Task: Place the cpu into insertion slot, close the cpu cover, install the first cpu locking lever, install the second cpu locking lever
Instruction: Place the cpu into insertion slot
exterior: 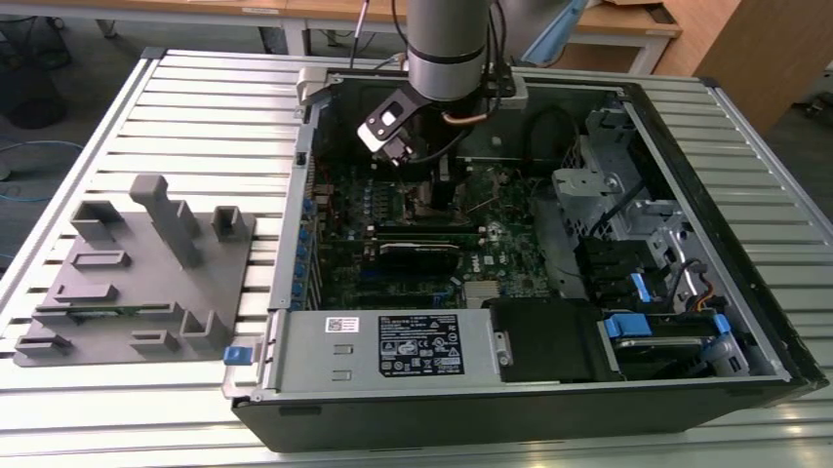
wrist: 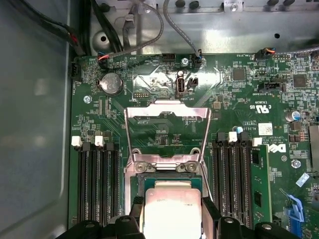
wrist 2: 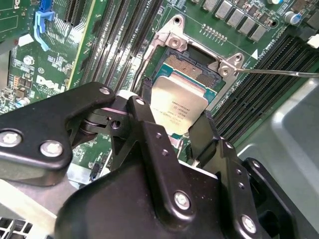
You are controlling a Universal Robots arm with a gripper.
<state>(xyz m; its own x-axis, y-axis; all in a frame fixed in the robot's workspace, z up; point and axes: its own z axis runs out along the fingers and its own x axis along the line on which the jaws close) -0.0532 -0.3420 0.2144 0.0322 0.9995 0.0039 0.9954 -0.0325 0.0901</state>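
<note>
Exterior view: arm [exterior: 450, 49] reaches down into open PC case [exterior: 521, 400] on slatted tabletop [exterior: 195, 107], its tip over the green board [exterior: 508, 244].

Second wrist view: jaws closed on cpu [wrist 2: 178, 107], pinched by two opp. edges, metal top up. Insertion slot [wrist 2: 192, 69] lies just ahead & below. Cpu overlaps its near part; not seated yet.

First wrist view: cpu [wrist: 172, 211] btwn jaws, slot [wrist: 167, 178] just beyond. Cpu cover [wrist: 167, 110] stands open on the slot's far side, so approach is clear.
</note>
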